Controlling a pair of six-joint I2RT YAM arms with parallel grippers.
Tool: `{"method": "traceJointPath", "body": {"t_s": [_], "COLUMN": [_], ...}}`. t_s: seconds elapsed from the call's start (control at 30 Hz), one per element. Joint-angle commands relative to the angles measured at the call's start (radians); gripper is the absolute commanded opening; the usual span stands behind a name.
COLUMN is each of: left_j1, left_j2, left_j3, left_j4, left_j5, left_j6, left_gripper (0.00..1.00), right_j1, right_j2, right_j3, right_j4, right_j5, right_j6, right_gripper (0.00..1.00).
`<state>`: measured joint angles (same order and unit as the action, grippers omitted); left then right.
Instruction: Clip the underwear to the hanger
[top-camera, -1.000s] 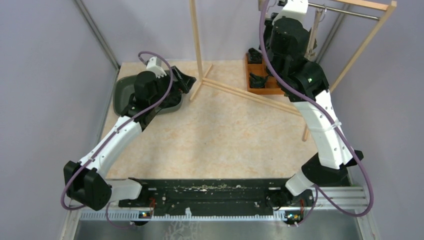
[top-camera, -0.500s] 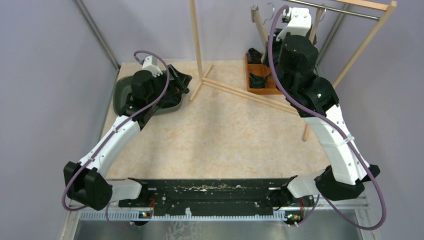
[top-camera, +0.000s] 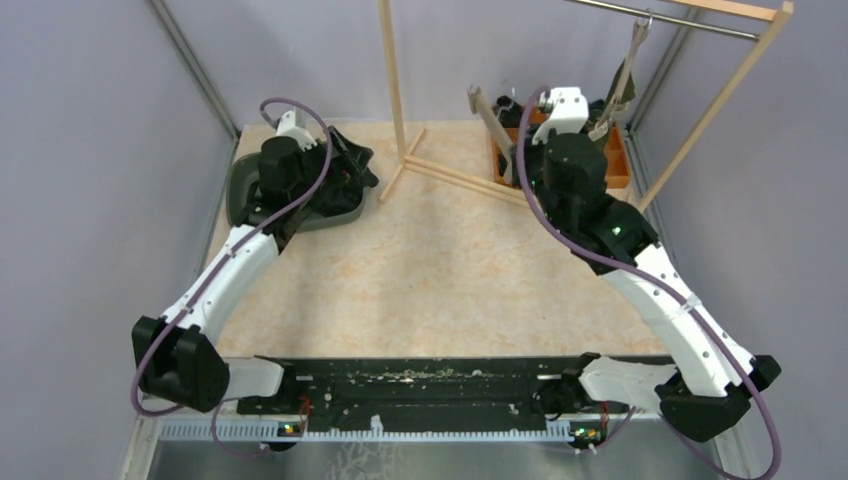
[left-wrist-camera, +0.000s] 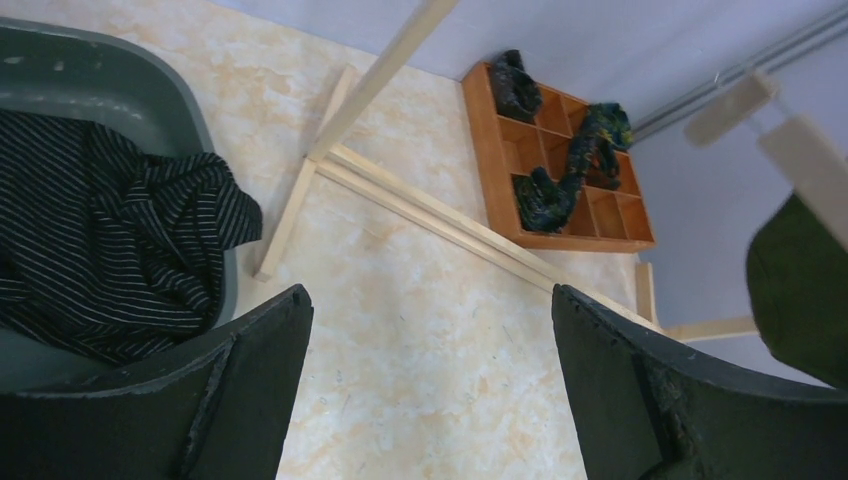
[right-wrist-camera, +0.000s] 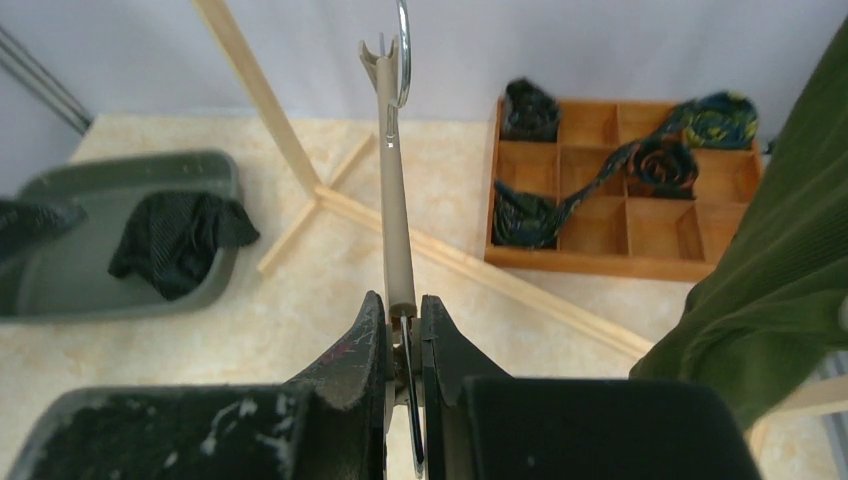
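Note:
The underwear (left-wrist-camera: 100, 250) is a black striped cloth lying in a grey bin (left-wrist-camera: 110, 85), with one edge draped over the bin's rim; in the right wrist view the underwear (right-wrist-camera: 180, 240) shows at the left. My left gripper (left-wrist-camera: 430, 295) hangs open just right of the bin, with nothing between its fingers. My right gripper (right-wrist-camera: 404, 305) is shut on the beige hanger (right-wrist-camera: 392, 200) near its middle. From above, the hanger (top-camera: 490, 115) sticks out up and to the left of the right wrist, its forked tip (right-wrist-camera: 402, 50) at the far end.
A wooden rack stands at the back, with a post (top-camera: 392, 70), floor bars (top-camera: 480, 185) and a metal rail (top-camera: 680, 20). A second hanger (top-camera: 625, 80) and a green garment (right-wrist-camera: 780, 270) hang from it. An orange compartment tray (right-wrist-camera: 620, 235) holds rolled ties.
My right arm has come down and away from the rail with the hanger in its grip. My left gripper has shifted slightly left and back by the bin.

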<state>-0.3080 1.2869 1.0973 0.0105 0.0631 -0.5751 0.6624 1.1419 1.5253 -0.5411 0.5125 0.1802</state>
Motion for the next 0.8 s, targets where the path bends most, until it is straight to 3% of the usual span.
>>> {"method": "traceJointPath", "body": {"t_s": [0.0,0.53,0.77], "left_j1": [0.036,0.061,0.074], "left_j2": [0.09,0.432,0.527], "left_j3": [0.044,0.151,0.173], "left_j4": [-0.052,-0.157,-0.176], "left_j5": [-0.004,-0.372,-0.404], "left_j6": [0.021,0.031,0.029], "left_gripper": [0.93,0.87,0.81], "right_j1": [-0.006,-0.006,-0.006], "right_j2": [-0.068,-0.185,-0.198], "right_j3": [-0.152,-0.402,-0.433], "right_j4": [0.16,0.208,0.208], "right_j5": [-0.058,-0.109,-0.126], "right_j6": [0.046,0.085,0.098], "right_gripper": [0.0,0.0,0.0]}}
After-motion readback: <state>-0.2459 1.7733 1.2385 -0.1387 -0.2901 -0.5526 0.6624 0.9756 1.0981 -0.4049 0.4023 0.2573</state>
